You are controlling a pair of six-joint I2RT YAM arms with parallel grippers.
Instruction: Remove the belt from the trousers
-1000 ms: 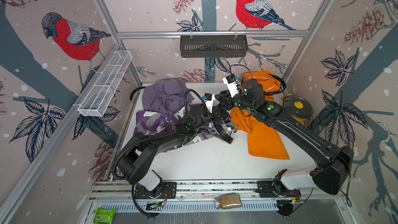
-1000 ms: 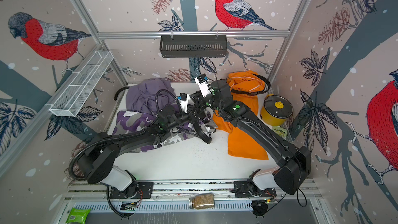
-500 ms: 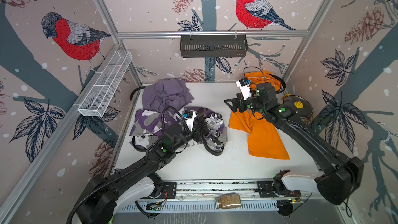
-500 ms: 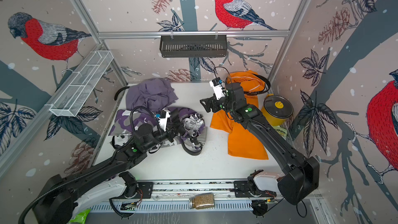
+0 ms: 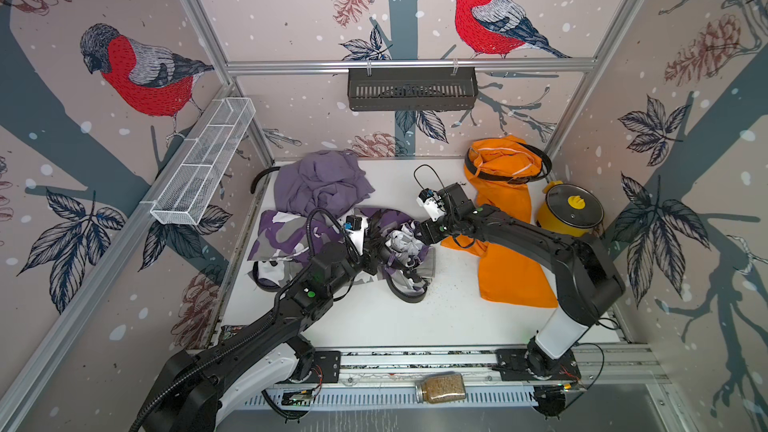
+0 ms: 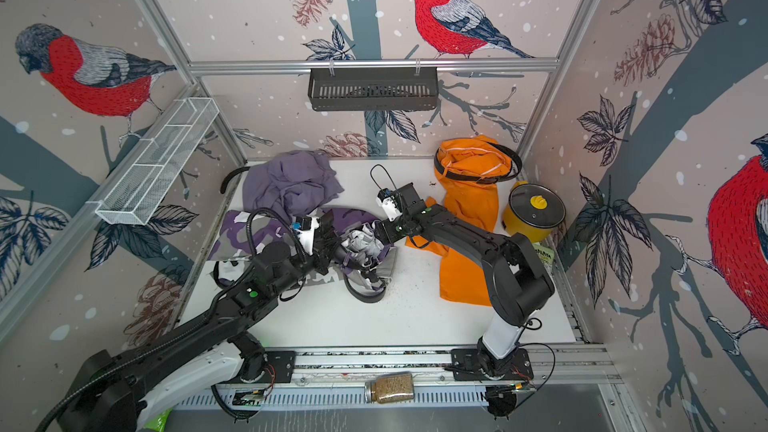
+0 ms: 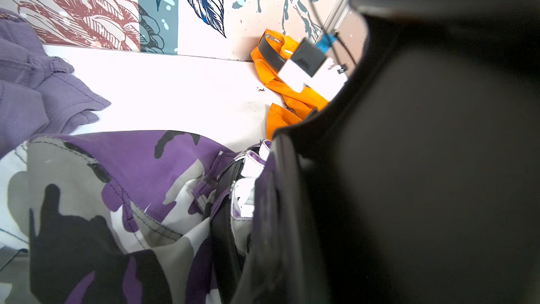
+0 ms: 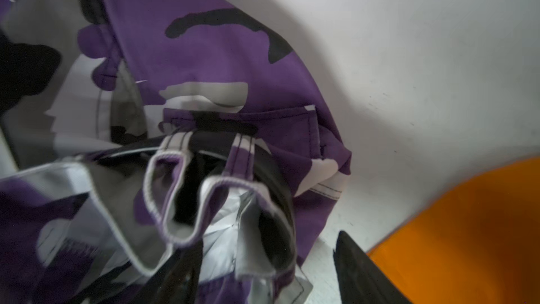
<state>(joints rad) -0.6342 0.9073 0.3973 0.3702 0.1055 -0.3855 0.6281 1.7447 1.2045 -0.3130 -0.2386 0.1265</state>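
Note:
The camouflage trousers (image 5: 291, 234) lie left of centre, waist bunched up in the middle. A black belt (image 5: 405, 295) runs through their loops, and a slack bend of it rests on the table in front. My left gripper (image 5: 376, 249) is shut on the bunched waistband beside the belt (image 7: 225, 229); I cannot tell whether the belt is pinched too. My right gripper (image 8: 268, 282) is open, its fingers (image 8: 359, 273) standing either side of a waistband fold where the belt (image 8: 271, 171) passes under a loop. The lilac trousers (image 5: 322, 184) and orange trousers (image 5: 507, 259) lie apart.
Another black belt (image 5: 540, 168) circles the orange trousers' waist at the back right. A yellow pot (image 5: 569, 209) stands at the right edge. A dark strap end (image 5: 259, 178) curls beside the lilac pile. A jar (image 5: 440, 386) lies on the front rail. Wall baskets (image 5: 203, 160) hang above.
The left arm pulled back toward the front left, dragging the camouflage waistband with it. The right gripper opened, moved away toward the right, then came down at the waistband.

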